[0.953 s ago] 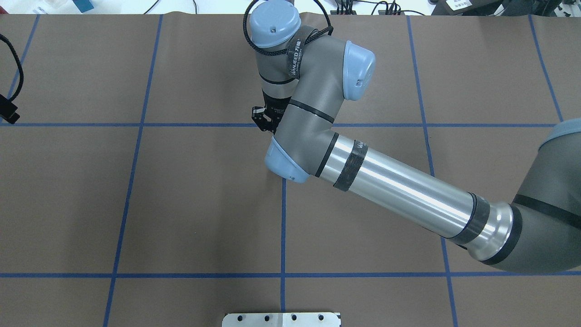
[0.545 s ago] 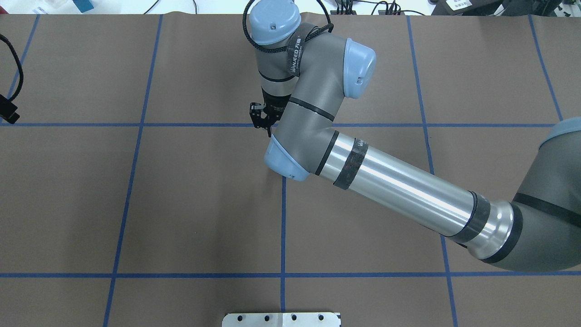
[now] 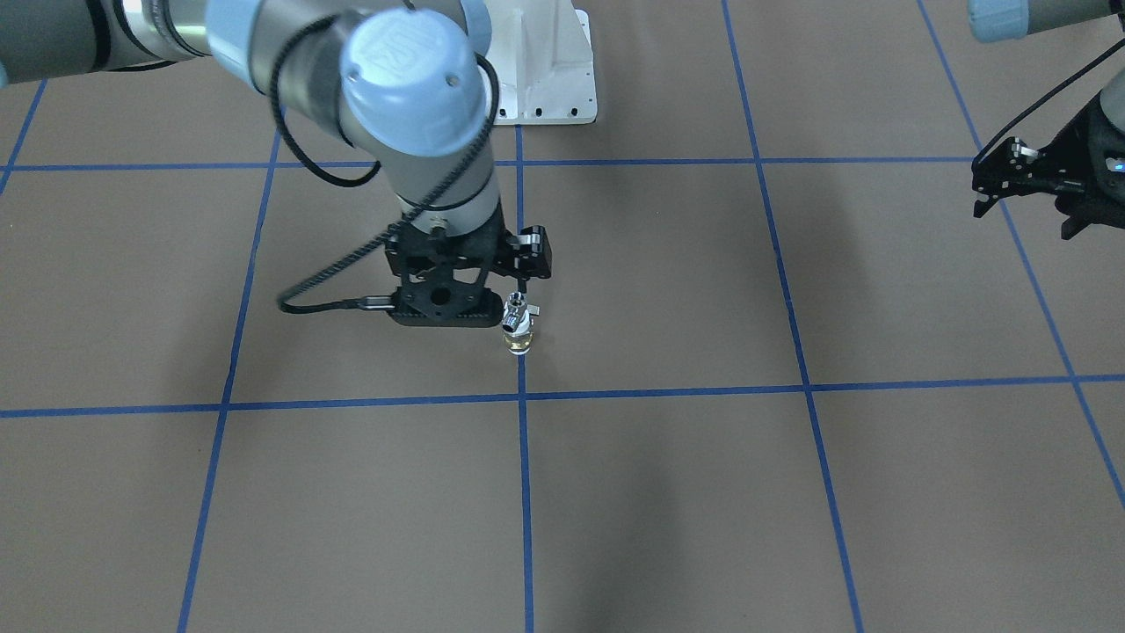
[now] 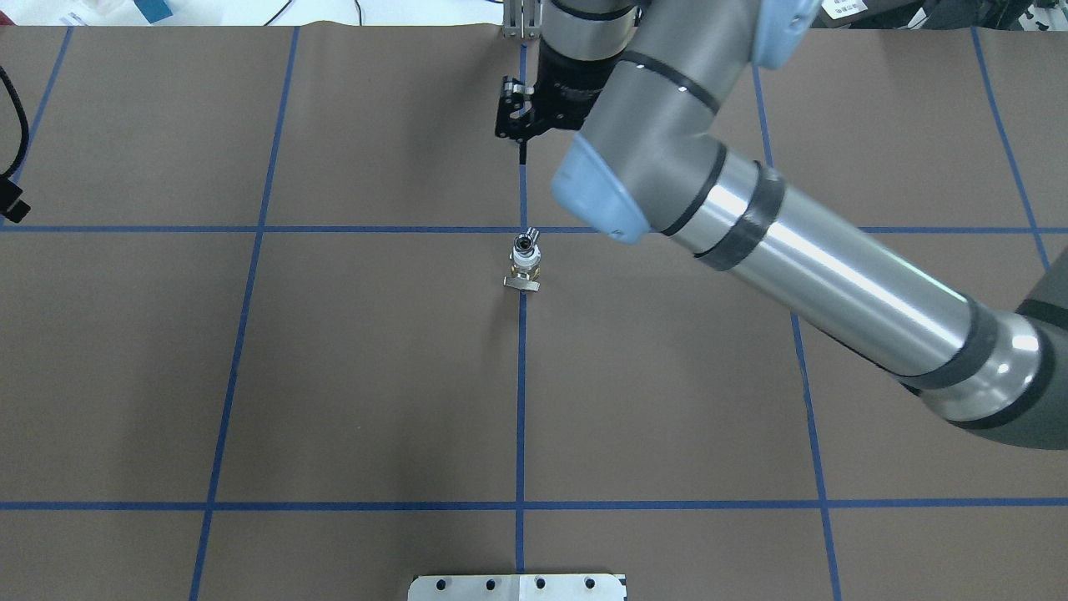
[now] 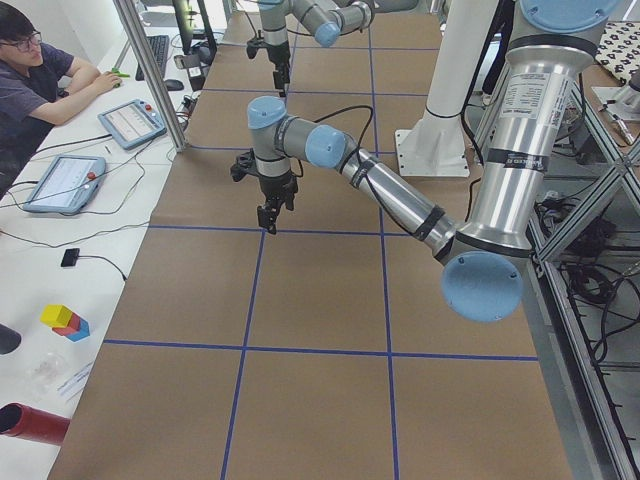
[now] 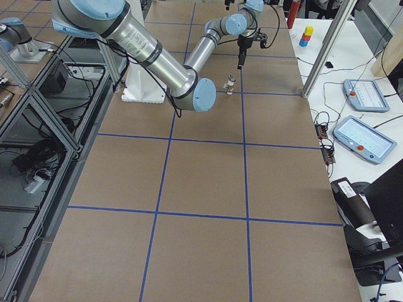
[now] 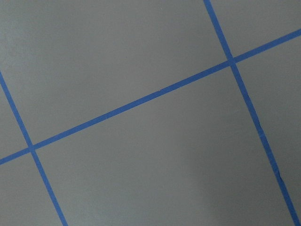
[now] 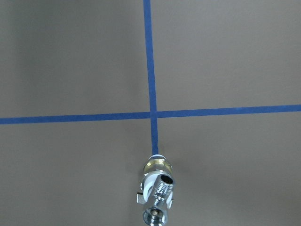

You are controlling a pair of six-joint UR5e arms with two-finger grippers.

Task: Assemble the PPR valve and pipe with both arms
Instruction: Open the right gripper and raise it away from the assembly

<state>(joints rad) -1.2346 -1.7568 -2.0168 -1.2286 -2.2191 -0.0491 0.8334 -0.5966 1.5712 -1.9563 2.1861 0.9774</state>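
The PPR valve (image 4: 525,267) stands upright on the table at the centre tape crossing, with its brass middle, white ends and pale lever. The silver pipe (image 4: 523,243) sits on its top end, dark opening up. The pair also shows in the front view (image 3: 518,331) and in the right wrist view (image 8: 157,186). My right gripper (image 4: 521,148) hangs raised beyond the valve, clear of it, and looks open and empty; in the front view (image 3: 524,283) it is just above the valve. My left gripper (image 3: 979,198) hovers far off at the table's left end, looks open and holds nothing.
The white bolted pedestal (image 3: 545,83) stands at the robot's side of the table. Blue tape lines grid the brown table cover (image 4: 375,376). An operator and tablets (image 5: 130,120) are at a side desk beyond the table's far edge.
My right arm has lifted and drawn back toward the far side. The valve with the pipe on it, hidden under the wrist before, now stands free on the table.
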